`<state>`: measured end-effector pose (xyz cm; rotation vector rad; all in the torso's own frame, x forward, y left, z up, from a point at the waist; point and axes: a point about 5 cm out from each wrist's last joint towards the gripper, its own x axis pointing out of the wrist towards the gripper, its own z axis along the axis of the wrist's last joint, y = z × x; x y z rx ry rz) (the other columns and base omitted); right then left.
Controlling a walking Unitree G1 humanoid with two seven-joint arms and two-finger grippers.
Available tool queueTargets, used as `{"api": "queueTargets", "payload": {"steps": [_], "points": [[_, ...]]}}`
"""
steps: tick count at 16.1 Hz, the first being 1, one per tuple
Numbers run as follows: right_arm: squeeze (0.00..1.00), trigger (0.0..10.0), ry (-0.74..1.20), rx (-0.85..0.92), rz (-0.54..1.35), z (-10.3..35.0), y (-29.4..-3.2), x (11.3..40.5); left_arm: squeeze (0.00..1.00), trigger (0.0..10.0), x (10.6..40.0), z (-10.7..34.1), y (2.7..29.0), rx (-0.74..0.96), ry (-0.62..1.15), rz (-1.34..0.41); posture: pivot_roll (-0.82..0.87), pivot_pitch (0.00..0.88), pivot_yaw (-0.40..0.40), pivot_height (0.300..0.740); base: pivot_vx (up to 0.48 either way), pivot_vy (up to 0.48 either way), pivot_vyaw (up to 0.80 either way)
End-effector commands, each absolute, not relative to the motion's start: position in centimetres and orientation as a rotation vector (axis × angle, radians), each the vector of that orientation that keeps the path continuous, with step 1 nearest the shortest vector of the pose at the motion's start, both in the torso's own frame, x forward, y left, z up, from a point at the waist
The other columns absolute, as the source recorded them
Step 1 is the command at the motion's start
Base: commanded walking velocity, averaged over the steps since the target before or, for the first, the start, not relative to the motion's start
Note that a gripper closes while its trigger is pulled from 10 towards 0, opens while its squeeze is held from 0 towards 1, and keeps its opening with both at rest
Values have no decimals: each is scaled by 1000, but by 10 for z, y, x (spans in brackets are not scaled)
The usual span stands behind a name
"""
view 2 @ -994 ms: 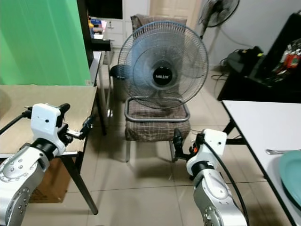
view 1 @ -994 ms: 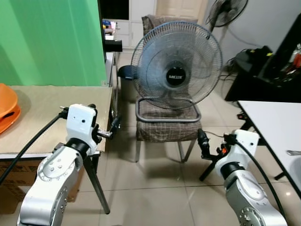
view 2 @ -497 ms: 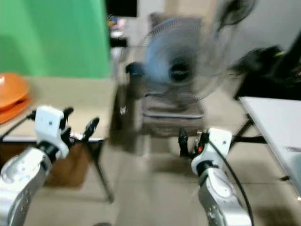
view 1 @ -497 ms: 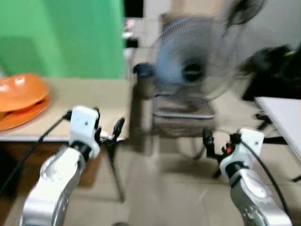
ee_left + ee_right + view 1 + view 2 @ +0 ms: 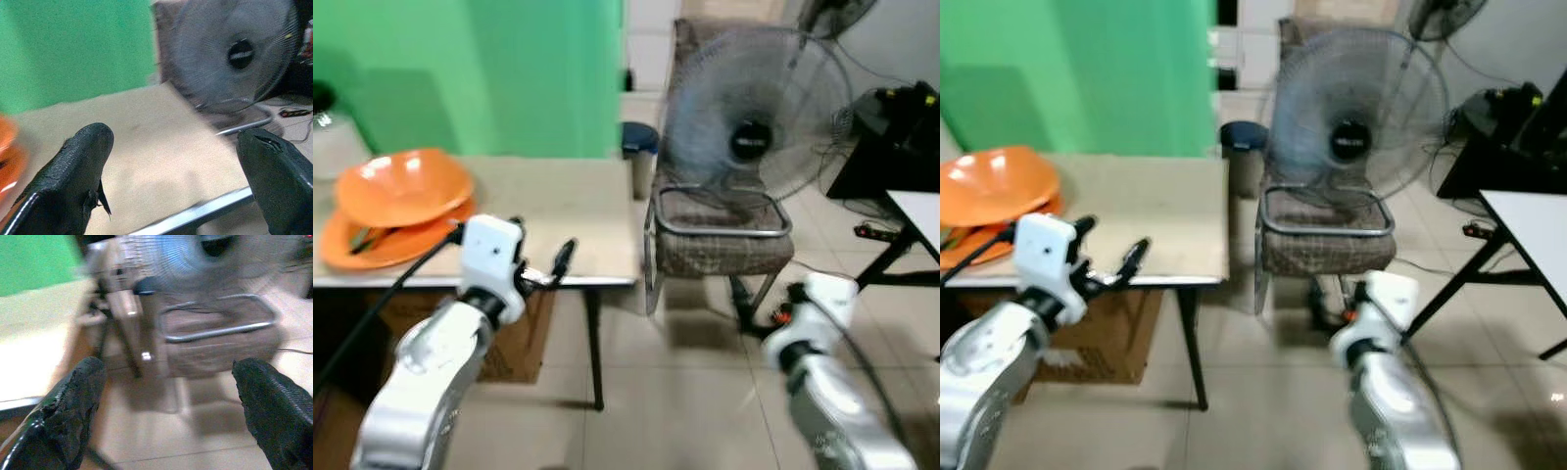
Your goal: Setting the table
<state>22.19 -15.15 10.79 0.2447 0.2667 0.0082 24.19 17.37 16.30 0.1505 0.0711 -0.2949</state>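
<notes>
Left pincer (image 5: 173,171) nearest, raised in front of the robot, its two black fingers (image 5: 73,169) spread wide with nothing between them. It hangs level with the front edge of the bench (image 5: 573,211), near the bench's right corner.

Right pincer (image 5: 166,401) held lower, over the tiled floor (image 5: 1263,382); fingers likewise spread wide, empty. The right arm is blurred in the head views.

Beyond the left pincer: tan bench top, metal rim along the near edge. Well to the left of that pincer, on the bench, an orange bowl (image 5: 403,184) sits on top of an orange plate (image 5: 372,240). Something thin and dark lies on the plate under the bowl's rim; cannot tell what. A cardboard box (image 5: 1097,328) sits on the floor under the bench.

Ahead of the right pincer: a chair (image 5: 720,240) with a checked seat and metal tube frame, just beside the bench's right end. A fan (image 5: 749,122) stands on the seat, grille facing the robot.

Far right of the right pincer: corner of a white bench (image 5: 1533,220) on dark legs.

Behind everything on the left, a green screen (image 5: 480,73).
</notes>
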Motion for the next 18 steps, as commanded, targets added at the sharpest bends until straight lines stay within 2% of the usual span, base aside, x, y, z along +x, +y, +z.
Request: {"api": "queueTargets", "payload": {"steps": [1, 7, 15, 18], "points": [[0, 10000, 266, 226, -18, 109, -159, 222, 0, 10000, 242, 164, 170, 142, 68, -311, 100, 0, -33, 740, 0, 382, 0], [0, 10000, 278, 251, -16, 108, -157, 222, 0, 10000, 243, 165, 170, 148, 69, -312, 105, 0, -32, 740, 0, 380, 0], [0, 10000, 269, 276, -11, 110, -158, 226, 0, 10000, 250, 171, 171, 112, 36, -268, 108, 0, -36, 740, 0, 0, 0], [0, 10000, 259, 268, -19, 110, -160, 227, 0, 10000, 251, 172, 170, 112, 35, -271, 105, 0, -33, 740, 249, 0, 0]]}}
